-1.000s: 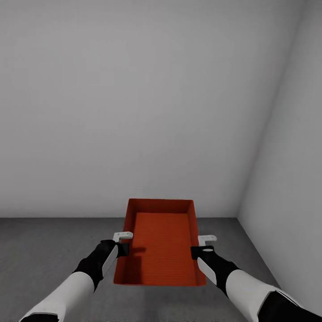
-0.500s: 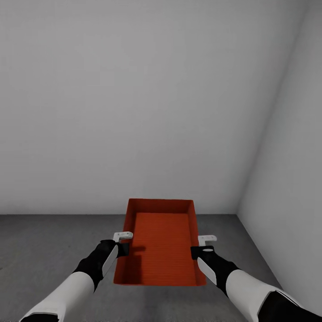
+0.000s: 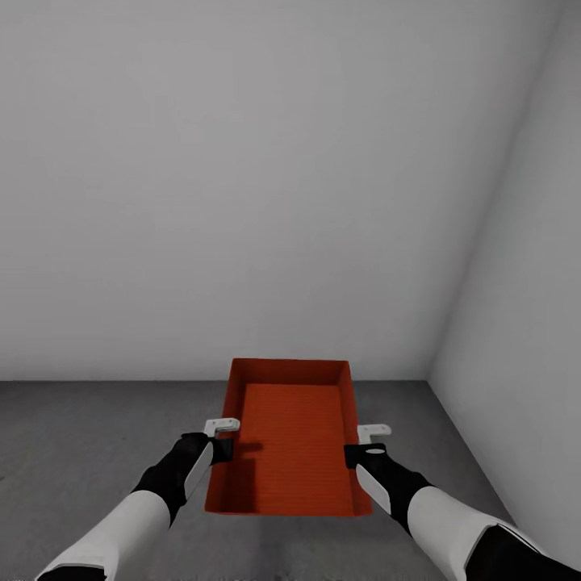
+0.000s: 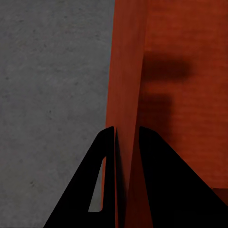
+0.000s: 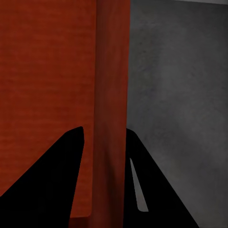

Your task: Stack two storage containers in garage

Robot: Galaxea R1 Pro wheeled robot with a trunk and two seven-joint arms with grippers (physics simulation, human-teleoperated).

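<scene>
I hold one orange-red storage container (image 3: 292, 440) level in front of me, above the dark grey concrete floor (image 3: 73, 452) of the garage. My left gripper (image 3: 221, 449) is shut on its left side wall (image 4: 126, 85). My right gripper (image 3: 355, 454) is shut on its right side wall (image 5: 113, 95). In each wrist view one black finger (image 4: 161, 180) sits inside the bin and the other outside, with the thin wall pinched between them. The container is empty, its ribbed bottom showing.
A plain pale grey wall (image 3: 242, 186) stands straight ahead. A second wall (image 3: 524, 323) meets it in a corner at the right. Bare floor stretches to the left and under the bin.
The wall's base line has risen slightly in the picture, so the camera has moved away from the wall. Arms and container hold the same pose.
</scene>
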